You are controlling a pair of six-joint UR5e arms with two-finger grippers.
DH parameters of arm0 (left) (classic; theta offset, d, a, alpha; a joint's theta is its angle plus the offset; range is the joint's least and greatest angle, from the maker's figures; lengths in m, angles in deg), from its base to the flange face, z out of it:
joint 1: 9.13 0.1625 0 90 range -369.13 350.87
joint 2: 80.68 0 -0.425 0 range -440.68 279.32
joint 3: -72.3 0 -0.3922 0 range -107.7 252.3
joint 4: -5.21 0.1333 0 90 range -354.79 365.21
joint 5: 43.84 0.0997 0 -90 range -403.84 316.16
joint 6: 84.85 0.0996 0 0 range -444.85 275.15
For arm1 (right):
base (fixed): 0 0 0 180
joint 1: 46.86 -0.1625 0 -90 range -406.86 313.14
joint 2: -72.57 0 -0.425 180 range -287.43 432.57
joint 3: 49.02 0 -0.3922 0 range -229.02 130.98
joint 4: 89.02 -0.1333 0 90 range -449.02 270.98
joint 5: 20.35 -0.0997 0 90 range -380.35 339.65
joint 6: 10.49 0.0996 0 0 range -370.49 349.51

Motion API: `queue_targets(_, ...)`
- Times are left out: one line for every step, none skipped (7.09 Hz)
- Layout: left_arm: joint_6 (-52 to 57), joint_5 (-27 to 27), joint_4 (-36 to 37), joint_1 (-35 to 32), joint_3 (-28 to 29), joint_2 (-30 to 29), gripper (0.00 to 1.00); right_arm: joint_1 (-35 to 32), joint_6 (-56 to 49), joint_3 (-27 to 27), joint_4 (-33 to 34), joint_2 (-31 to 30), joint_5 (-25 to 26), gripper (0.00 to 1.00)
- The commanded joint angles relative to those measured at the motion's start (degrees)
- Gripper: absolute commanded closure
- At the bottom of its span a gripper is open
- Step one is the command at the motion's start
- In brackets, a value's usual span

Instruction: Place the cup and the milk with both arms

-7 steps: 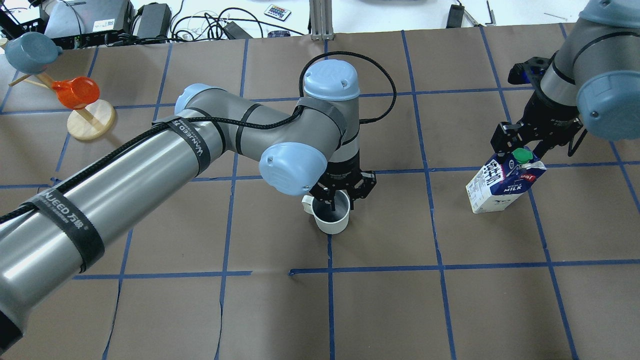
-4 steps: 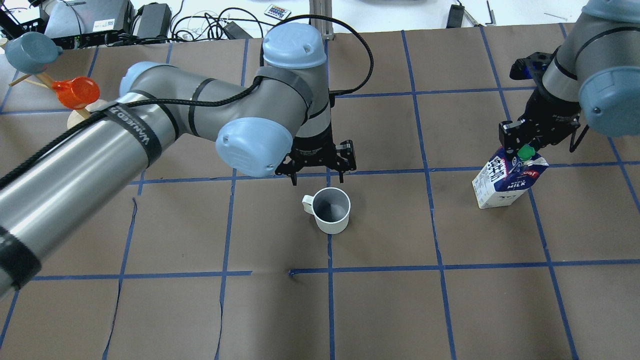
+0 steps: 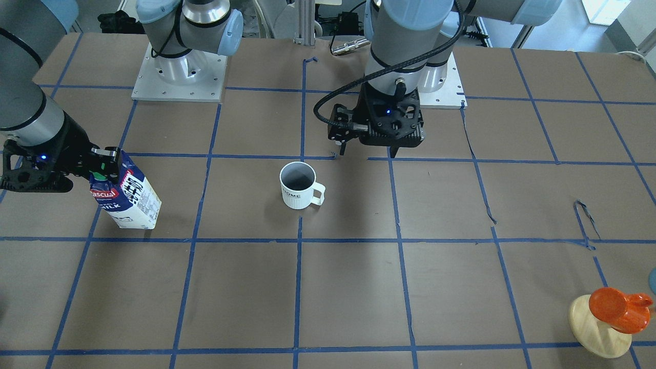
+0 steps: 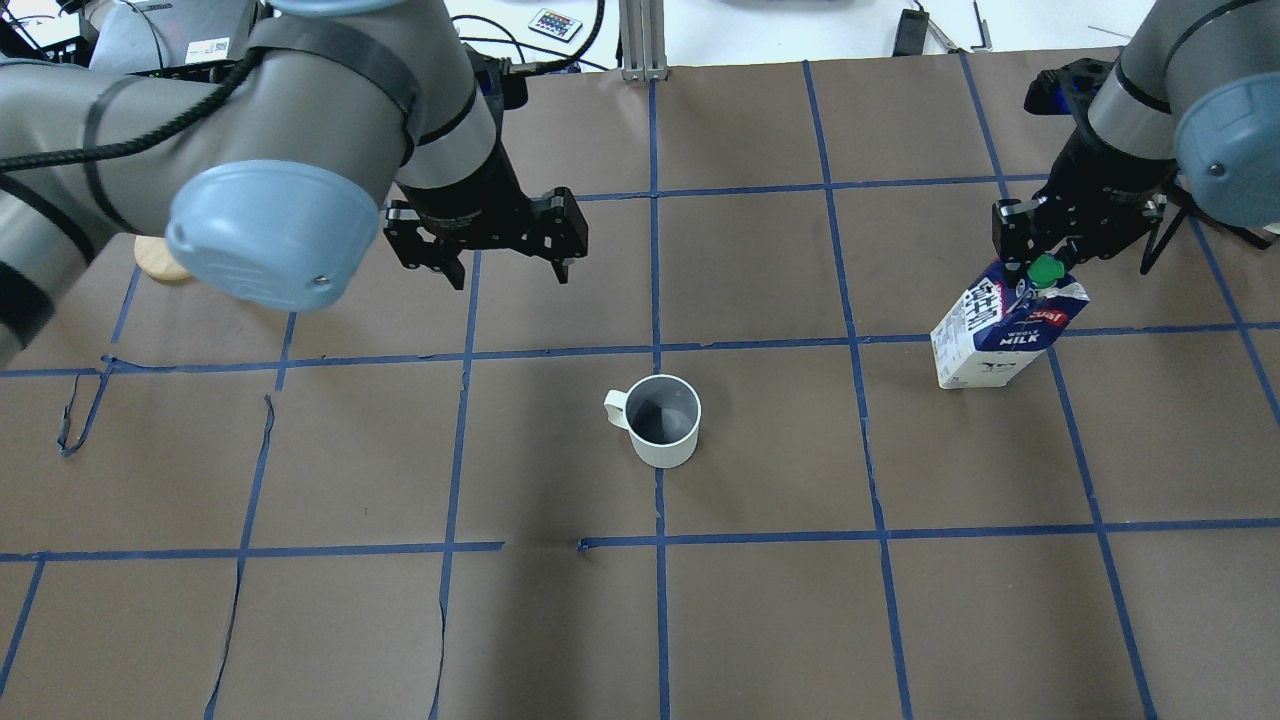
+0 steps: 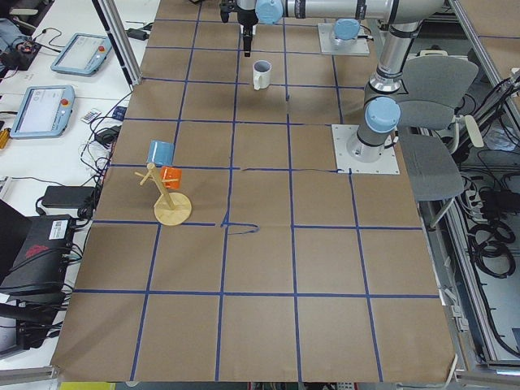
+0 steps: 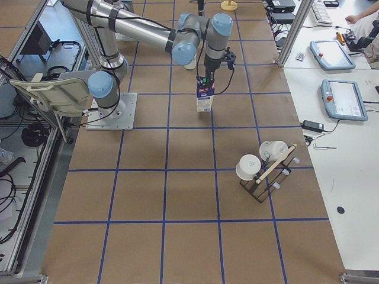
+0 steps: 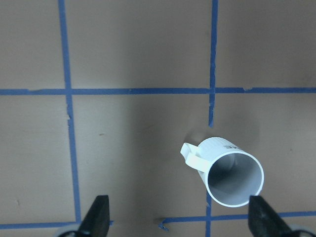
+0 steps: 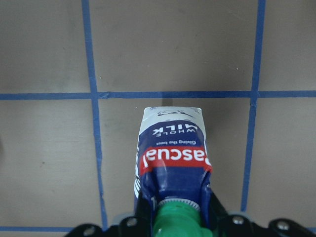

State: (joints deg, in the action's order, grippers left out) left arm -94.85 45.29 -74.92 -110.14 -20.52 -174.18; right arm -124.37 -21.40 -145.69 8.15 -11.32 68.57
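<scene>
The cup is white with a dark grey inside and stands upright and alone at the table's middle, with "HOME" showing in the front-facing view. My left gripper is open and empty, raised well above the table, beyond and left of the cup. In the left wrist view the cup lies below, near the right fingertip. The milk is a blue and white carton with a green cap, and it leans. My right gripper is shut on its gable top, as the right wrist view shows.
A wooden stand with an orange cup is at the table's far left corner. A rack of white mugs stands near the right end. Blue tape lines grid the brown table. The arm bases are at the robot's edge.
My left gripper let go of the cup, rose, and moved away and to the left; the cup stayed put. My right gripper carried the milk a little farther from the robot.
</scene>
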Motion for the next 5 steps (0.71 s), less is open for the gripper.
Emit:
queue_targets(6.22,3.51,-1.43,5.09,0.0,4.98,0.0,-7.26,11.56,3.85,-2.52,2.14,-1.64,0.79)
queue_targets(6.23,2.99,-4.92,7.03,0.96,5.96,0.0,-11.47,14.23,4.99,-1.91,3.54,-2.25,0.79)
queue_targets(6.4,2.81,-6.08,8.0,2.88,5.53,0.0,-14.65,15.13,5.78,-1.82,5.39,-3.39,0.79)
queue_targets(6.75,3.07,-6.53,8.62,5.86,3.7,0.0,-16.07,14.96,5.7,-1.9,5.58,-3.49,0.79)
queue_targets(7.36,2.37,-6.53,8.71,8.15,1.94,0.0,-16.61,14.96,5.36,-2.08,5.58,-3.66,0.79)
